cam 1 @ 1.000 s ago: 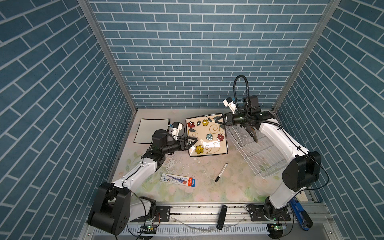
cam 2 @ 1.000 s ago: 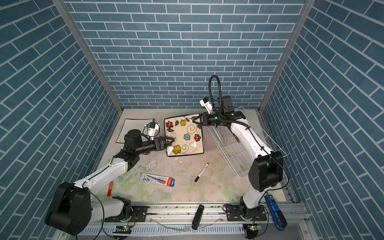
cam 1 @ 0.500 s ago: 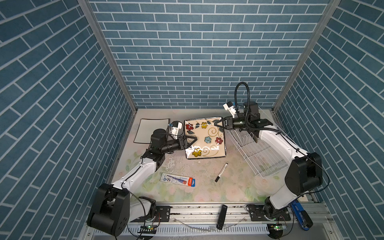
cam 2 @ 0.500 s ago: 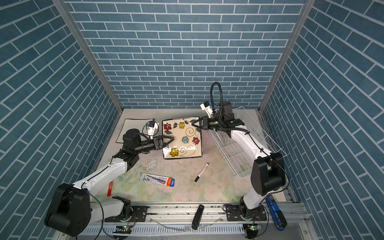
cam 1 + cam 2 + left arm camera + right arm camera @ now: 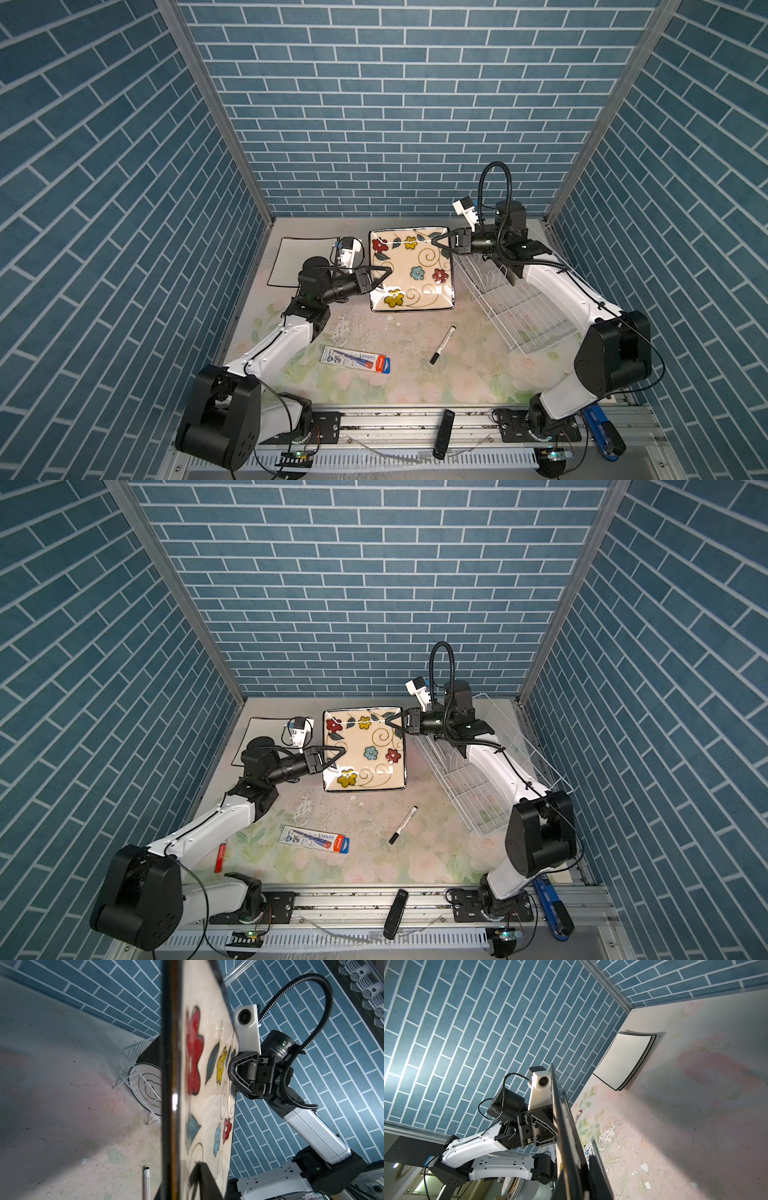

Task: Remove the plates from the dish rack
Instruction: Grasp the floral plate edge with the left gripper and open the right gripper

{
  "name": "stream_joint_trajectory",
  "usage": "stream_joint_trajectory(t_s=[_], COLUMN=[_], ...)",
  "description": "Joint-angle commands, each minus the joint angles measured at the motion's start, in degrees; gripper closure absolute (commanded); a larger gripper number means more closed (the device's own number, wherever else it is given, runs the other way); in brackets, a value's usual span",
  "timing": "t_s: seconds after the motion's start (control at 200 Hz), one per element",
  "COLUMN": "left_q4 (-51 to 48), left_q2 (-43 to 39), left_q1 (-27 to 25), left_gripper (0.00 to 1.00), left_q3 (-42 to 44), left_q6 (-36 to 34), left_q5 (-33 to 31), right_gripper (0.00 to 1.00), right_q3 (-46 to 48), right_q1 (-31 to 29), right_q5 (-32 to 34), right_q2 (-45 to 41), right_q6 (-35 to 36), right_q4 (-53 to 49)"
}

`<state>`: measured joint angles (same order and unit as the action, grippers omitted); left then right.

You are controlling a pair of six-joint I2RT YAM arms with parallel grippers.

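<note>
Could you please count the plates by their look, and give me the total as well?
Floral plate: 1
White square plates, stacked: 2
Round white plate, in the rack: 1
Black plate, behind it in the rack: 1
Total: 5

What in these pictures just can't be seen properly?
- Plates left in the rack: in both top views the right arm covers its far end, so the count is unclear.
- Round plate: it shows only in the left wrist view, partly hidden by the floral plate, and its emblem is unreadable.
- Packet: the print is too small to read in both top views.
</note>
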<state>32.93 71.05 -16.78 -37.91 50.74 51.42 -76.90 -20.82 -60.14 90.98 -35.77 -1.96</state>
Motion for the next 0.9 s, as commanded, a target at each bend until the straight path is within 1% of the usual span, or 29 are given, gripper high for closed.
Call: stream_joint_trajectory(t_s=[0.0,0.075,0.095,0.11,0.135,0.195,0.295,0.38,0.59,0.615,0.655,0.685,0.79,0.895], left_q4=[3.94,4.18,4.20,4.17,4.16,4.12,4.12,4.77,5.25,5.54,6.11,6.54,7.41,7.71], left_q2=[0.05,0.17,0.17,0.14,0.15,-0.12,-0.37,-1.03,-2.40,-2.47,-2.65,-2.67,-2.95,-3.52], left_q1=[-0.10,-0.10,-0.10,-0.10,-0.10,-0.01,0.33,0.84,2.00,2.14,2.33,2.57,3.27,4.09], left_gripper=[0.90,1.00,1.00,1.00,1.00,1.00,1.00,1.00,1.00,1.00,1.00,1.00,1.00,1.00], left_q3=[-0.58,-0.55,-0.52,-0.54,-0.52,-0.50,-0.33,0.01,0.54,0.60,0.72,0.74,0.98,1.32], left_q6=[-0.08,0.15,0.15,0.15,0.19,0.17,0.46,0.84,1.70,1.89,2.33,2.69,3.63,4.01], left_q5=[1.08,1.05,1.06,1.16,1.17,0.90,0.21,-0.50,-1.58,-1.67,-1.67,-1.75,-1.97,-2.62], right_gripper=[1.00,1.00,1.00,0.97,0.90,0.82,0.57,0.45,0.34,0.31,0.24,0.21,0.13,0.09], right_q3=[0.28,-0.09,-0.15,-0.13,-0.09,0.17,0.52,0.95,1.41,1.47,1.56,1.67,2.11,2.02], right_q1=[0.41,0.54,0.65,0.68,0.63,0.69,0.95,1.36,2.18,2.25,2.57,2.82,3.48,4.16], right_q5=[-4.64,-5.73,-5.90,-5.95,-5.97,-5.93,-5.53,-5.00,-3.79,-3.60,-3.14,-2.78,-1.30,-0.34], right_q2=[-2.96,-2.46,-2.47,-2.46,-2.47,-2.80,-3.16,-3.52,-4.04,-4.10,-4.19,-4.36,-4.95,-5.36], right_q6=[-5.42,-5.63,-5.65,-5.63,-5.55,-5.46,-5.45,-5.36,-5.10,-5.09,-5.10,-5.03,-4.38,-3.43], right_q4=[5.76,5.82,5.80,5.84,5.95,6.11,6.07,6.02,5.20,5.09,4.96,4.85,3.99,2.31])
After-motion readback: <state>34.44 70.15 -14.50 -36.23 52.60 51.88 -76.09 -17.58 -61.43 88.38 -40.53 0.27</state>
